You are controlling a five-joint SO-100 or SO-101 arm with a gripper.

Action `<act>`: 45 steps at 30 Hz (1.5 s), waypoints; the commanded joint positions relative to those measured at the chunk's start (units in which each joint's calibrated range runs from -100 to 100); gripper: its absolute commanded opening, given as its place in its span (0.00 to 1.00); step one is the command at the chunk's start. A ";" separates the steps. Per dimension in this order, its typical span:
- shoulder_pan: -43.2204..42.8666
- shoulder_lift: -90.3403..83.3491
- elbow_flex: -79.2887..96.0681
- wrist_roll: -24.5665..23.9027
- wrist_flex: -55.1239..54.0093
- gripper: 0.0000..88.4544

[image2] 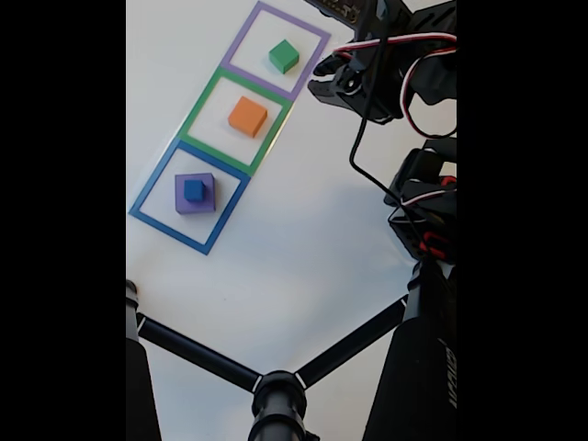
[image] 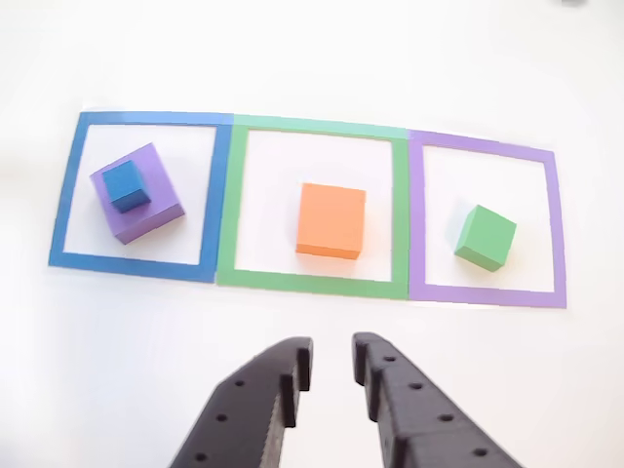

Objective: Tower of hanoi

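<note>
Other view first: three flat square outlines lie edge to edge on a white table [image: 312, 49]. At nine o'clock the blue frame [image: 66, 200] holds a purple cube [image: 151, 216] with a smaller blue cube [image: 127, 186] on top. At centre, the green frame [image: 226, 205] holds a matte orange block [image: 331, 221]. At three o'clock the purple frame [image: 558, 224] holds a small green cube [image: 485, 237]. At six o'clock the black gripper [image: 331, 363] hangs clear of all frames, its toothed jaws slightly parted, holding nothing.
</note>
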 commanded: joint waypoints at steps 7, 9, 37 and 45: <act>-11.16 -2.52 -5.01 0.00 2.63 0.00; -13.27 -2.68 -5.01 0.00 2.80 0.00; -28.70 -4.70 22.63 -3.21 -25.14 0.22; -28.32 -2.52 47.81 -0.85 -63.20 0.33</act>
